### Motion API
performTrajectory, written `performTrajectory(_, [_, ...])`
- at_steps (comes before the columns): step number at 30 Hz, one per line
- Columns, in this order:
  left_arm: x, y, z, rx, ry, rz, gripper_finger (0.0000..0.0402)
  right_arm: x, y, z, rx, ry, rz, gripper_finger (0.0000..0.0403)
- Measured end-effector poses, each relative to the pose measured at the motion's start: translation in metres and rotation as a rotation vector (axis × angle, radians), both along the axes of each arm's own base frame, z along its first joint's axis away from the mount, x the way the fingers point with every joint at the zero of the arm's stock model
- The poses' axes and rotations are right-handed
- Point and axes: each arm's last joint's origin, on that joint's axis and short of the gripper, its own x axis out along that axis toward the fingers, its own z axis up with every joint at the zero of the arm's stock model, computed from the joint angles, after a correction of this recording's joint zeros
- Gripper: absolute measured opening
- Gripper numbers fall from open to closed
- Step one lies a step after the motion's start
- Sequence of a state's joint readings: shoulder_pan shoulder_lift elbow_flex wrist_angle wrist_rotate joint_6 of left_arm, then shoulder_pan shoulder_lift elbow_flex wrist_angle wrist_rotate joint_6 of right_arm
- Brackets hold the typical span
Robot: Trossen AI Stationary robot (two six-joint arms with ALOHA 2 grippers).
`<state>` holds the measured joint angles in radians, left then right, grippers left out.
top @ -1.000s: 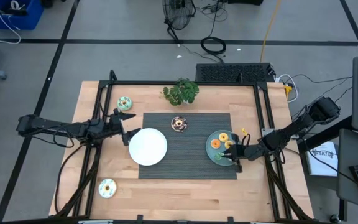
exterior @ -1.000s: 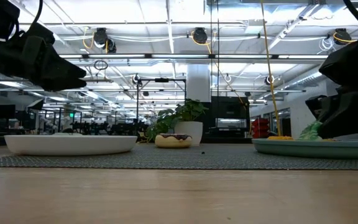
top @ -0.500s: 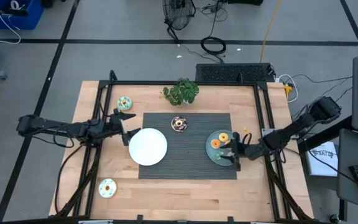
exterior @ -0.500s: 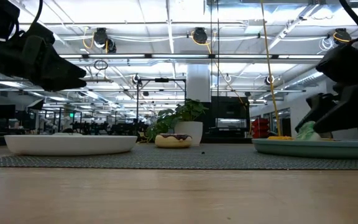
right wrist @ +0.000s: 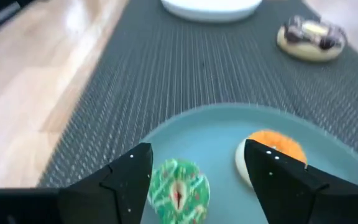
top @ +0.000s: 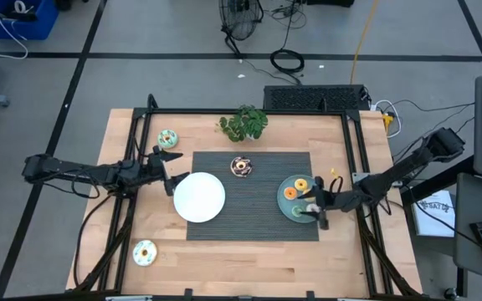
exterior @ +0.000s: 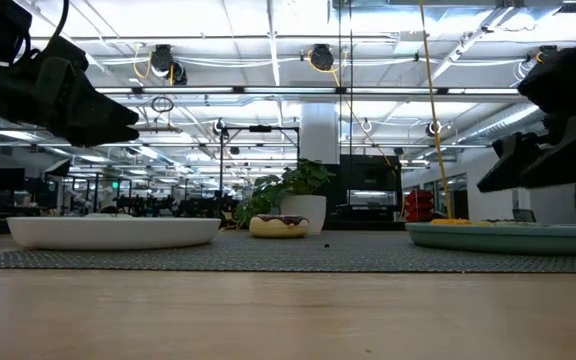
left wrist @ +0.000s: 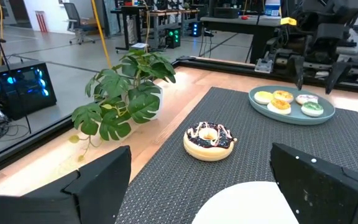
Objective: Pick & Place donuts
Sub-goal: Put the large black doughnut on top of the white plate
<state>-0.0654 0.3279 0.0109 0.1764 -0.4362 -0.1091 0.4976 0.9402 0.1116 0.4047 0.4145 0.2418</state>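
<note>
The right hand (right wrist: 191,180) hangs open over the teal plate (right wrist: 229,134), empty. The green donut (right wrist: 178,190) lies below its fingers. The left hand (top: 167,171), also open, waits beside the white plate (top: 199,197).

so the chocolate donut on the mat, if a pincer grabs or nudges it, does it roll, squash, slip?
The chocolate donut lies flat on its wide base on the ribbed mat, so a nudge would probably slide it, not roll it. It looks like a small moulded toy that holds its ring shape, so likely stiff and light. The rounded, glossy icing might slip under a shallow grip.
</note>
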Motion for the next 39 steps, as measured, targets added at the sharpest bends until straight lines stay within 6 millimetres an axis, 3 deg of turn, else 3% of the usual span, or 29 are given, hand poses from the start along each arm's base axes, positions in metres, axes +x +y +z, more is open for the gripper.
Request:
performTrajectory(13, [0.000,0.000,0.000,0.000,0.000,0.000,0.0379,-0.014,-0.008,0.030,-0.071,-0.195,0.062,0.0222])
performTrajectory(23, [0.000,0.000,0.000,0.000,0.000,0.000,0.0379,-0.026,-0.014,0.042,-0.065,-0.298,0.076,0.0225])
performTrajectory(28, [0.000,0.000,0.000,0.000,0.000,0.000,0.0379,-0.034,-0.014,0.046,-0.098,-0.400,0.217,0.0222])
performTrajectory(39, [0.000,0.000,0.000,0.000,0.000,0.000,0.0379,-0.047,-0.023,0.055,-0.129,-0.532,0.200,0.0222])
